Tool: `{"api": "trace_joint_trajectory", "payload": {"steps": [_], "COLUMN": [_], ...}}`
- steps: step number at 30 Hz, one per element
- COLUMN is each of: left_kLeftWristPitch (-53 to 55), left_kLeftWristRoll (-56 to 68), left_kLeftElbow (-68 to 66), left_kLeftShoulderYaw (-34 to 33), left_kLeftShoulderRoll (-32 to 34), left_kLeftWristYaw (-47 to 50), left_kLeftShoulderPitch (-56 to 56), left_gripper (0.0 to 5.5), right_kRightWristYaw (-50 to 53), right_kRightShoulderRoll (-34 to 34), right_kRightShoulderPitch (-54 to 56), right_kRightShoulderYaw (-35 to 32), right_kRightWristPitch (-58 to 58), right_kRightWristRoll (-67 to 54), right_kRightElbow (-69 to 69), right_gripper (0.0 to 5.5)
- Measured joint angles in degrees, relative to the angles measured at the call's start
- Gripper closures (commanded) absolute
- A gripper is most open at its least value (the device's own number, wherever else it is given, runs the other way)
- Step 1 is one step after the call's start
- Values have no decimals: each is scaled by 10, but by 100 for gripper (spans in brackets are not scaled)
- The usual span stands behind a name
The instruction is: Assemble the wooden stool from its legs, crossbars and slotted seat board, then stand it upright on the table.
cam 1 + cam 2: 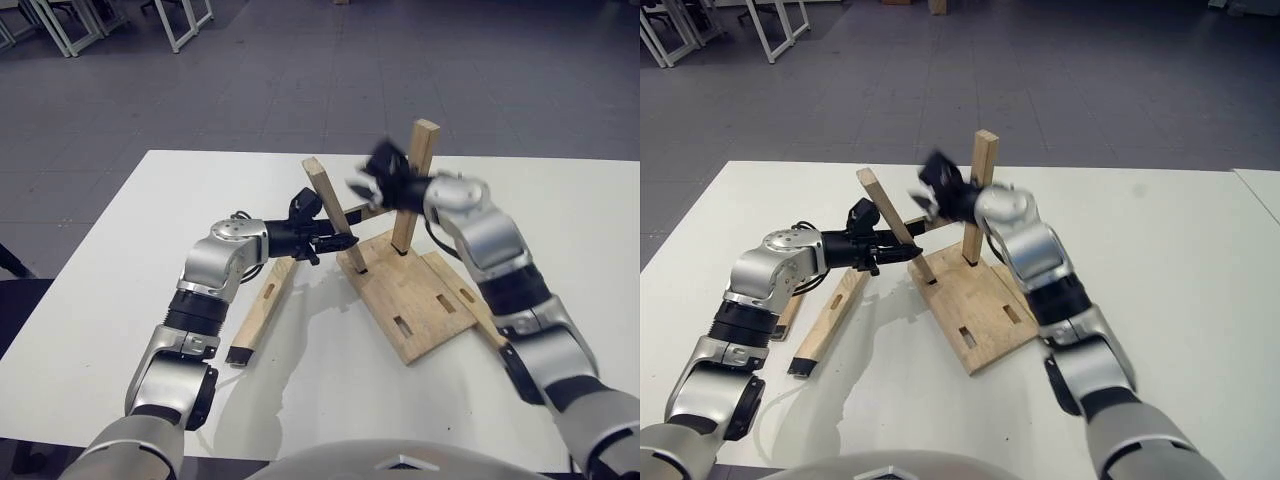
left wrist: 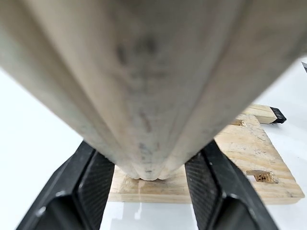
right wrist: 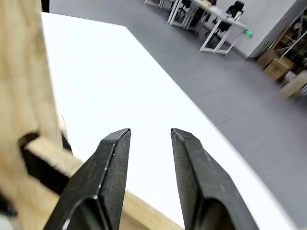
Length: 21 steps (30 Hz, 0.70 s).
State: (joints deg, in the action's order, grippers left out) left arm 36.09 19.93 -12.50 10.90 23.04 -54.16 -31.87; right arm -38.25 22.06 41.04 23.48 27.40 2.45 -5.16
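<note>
Our left gripper [image 1: 338, 241] is clamped on the tilted leg [image 1: 328, 200], whose lower end meets a slot in the seat board [image 1: 425, 305] lying on the table [image 1: 120, 260]. Our right gripper [image 3: 150, 133] hangs beside the upright leg [image 1: 418, 170], fingers parted with nothing between them. Another leg [image 1: 262, 305] lies loose just beside the board.

Grey floor [image 1: 250, 80] lies beyond, with white desk frames [image 1: 62, 35] at its far left

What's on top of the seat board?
Two legs stand in the seat board: a tilted leg, clamped by the left tool, and an upright leg. Where they meet the board is visible.
</note>
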Motion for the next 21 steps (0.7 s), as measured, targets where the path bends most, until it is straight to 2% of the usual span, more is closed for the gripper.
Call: {"api": "trace_joint_trajectory", "payload": {"steps": [2, 5, 10, 12, 16, 18, 21], "left_kLeftWristPitch": [1, 3, 9, 10, 12, 14, 25], "left_kLeftWristRoll": [-1, 0, 0, 0, 0, 0, 0], "left_kLeftElbow": [-4, -4, -4, -5, 2, 6, 14], "left_kLeftShoulderYaw": [5, 5, 7, 8, 9, 13, 23], "left_kLeftShoulderRoll": [-4, -4, -6, -7, -6, -4, -3], "left_kLeftWristYaw": [10, 9, 9, 11, 14, 16, 25], "left_kLeftShoulderPitch": [2, 0, -15, -17, -15, -16, -16], "left_gripper": [346, 346, 346, 346, 346, 346, 346], "right_kRightWristYaw": [-11, -10, 48, 58, 27, -8, -25], "right_kRightShoulderRoll": [33, 32, -72, -74, -40, 0, 40], "right_kRightShoulderPitch": [-9, -11, -17, 15, 18, -26, -48], "right_kRightShoulderYaw": [19, 14, -89, -118, -78, -28, -7], "right_kRightWristPitch": [-27, -44, -91, -122, -133, -116, -120], "right_kRightWristRoll": [21, 24, -55, -61, -15, 24, 47], "right_kRightElbow": [11, 8, 9, 23, -1, -8, 25], "right_gripper": [396, 396, 396, 396, 396, 396, 396]}}
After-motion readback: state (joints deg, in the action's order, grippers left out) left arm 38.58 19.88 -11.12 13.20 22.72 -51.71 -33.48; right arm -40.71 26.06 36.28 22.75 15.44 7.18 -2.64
